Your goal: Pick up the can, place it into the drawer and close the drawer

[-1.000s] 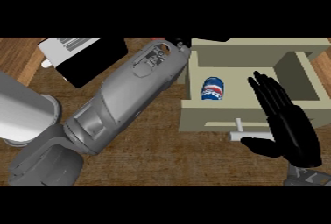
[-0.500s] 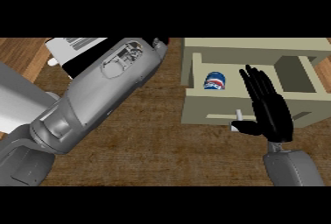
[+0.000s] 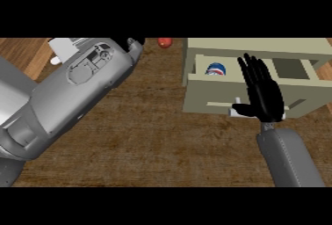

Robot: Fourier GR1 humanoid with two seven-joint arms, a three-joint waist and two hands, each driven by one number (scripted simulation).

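The can lies inside the drawer, toward the left side of the open compartment, its blue, white and red label facing up. The drawer stands pulled out toward the near side from a beige cabinet at the far right of the wooden desk.

The right hand is over the drawer's front panel, fingers straight and held together, pointing to the far side; it is open and grips nothing. Its thumb extends left, just by the pale handle on the drawer front. Whether the palm touches the panel cannot be told. The fingertips reach over the near rim of the compartment, just to the right of the can. The grey right forearm enters from the near right.

The left forearm crosses the left half of the view diagonally, very close to the viewpoint. The left hand cannot be made out beyond a dark bit at the forearm's far end; its state cannot be told.

A small red object lies on the desk at the far edge, left of the cabinet. A white object shows at the far left, partly hidden by the forearm.
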